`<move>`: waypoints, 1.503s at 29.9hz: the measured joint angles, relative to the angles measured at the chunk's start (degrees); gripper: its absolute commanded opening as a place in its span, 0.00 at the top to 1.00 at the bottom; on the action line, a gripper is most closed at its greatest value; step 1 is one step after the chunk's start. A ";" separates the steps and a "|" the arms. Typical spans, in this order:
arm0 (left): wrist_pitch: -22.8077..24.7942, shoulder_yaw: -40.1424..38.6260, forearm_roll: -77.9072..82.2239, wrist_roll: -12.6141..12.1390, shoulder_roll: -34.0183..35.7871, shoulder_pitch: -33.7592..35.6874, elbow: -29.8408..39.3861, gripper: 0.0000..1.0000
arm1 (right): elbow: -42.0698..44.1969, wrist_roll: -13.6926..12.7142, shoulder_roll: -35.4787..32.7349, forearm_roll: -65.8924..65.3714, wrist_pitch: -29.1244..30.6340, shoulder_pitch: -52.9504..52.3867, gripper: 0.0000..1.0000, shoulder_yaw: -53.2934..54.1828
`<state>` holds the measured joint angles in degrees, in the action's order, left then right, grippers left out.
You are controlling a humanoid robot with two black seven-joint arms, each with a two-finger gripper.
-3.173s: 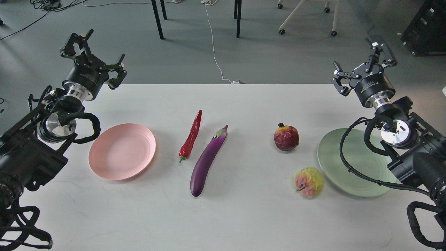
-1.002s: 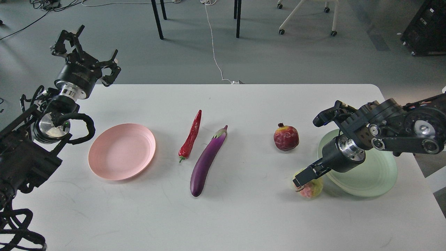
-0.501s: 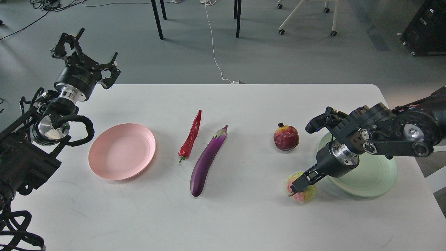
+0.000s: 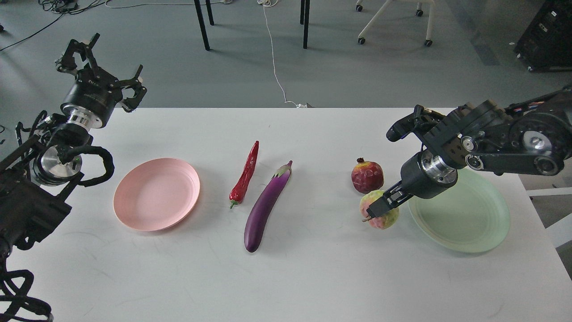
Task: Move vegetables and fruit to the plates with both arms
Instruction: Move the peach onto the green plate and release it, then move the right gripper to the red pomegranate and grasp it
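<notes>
The right gripper (image 4: 380, 209) has its fingers closed around the bumpy yellow-green and pink fruit (image 4: 380, 217), which sits just below the pomegranate (image 4: 367, 175) and beside the green plate (image 4: 469, 223). It looks lifted off the counter (image 4: 313, 277), but I can't be sure. Best to hold it firmly, carry it over the plate's middle, then lower it gently. The left gripper (image 4: 96, 67) has its fingers spread wide, holding nothing.

White tabletop (image 4: 313, 277): pink plate (image 4: 156, 194) at nine o'clock, chili (image 4: 244, 176), eggplant (image 4: 267, 206), pomegranate (image 4: 367, 175), green plate (image 4: 464, 219) at three.
</notes>
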<state>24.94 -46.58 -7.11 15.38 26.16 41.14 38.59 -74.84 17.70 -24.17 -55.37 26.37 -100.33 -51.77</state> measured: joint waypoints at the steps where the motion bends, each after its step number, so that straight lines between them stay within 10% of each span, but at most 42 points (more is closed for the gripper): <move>1: -0.03 0.00 0.00 0.00 0.10 0.00 0.00 0.02 | 0.24 -0.12 -0.88 -0.51 0.00 -0.17 0.51 -0.08; 20: 0.23 -0.03 -0.02 0.09 0.66 -0.02 0.00 0.02 | 9.37 -0.39 -9.71 -17.73 -1.67 7.10 0.42 -4.57; 25: 0.28 0.05 0.02 0.09 0.75 -0.08 0.00 0.02 | 8.15 -1.72 -10.95 -17.70 -1.82 8.36 0.01 -4.55; 45: 0.12 0.29 0.08 0.00 1.50 -0.26 0.00 0.02 | 7.90 -3.58 -3.25 -0.94 -1.97 4.83 0.04 5.03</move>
<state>25.06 -46.29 -7.03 15.38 27.65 40.87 38.59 -66.94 14.11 -27.42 -56.31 24.40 -95.50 -46.74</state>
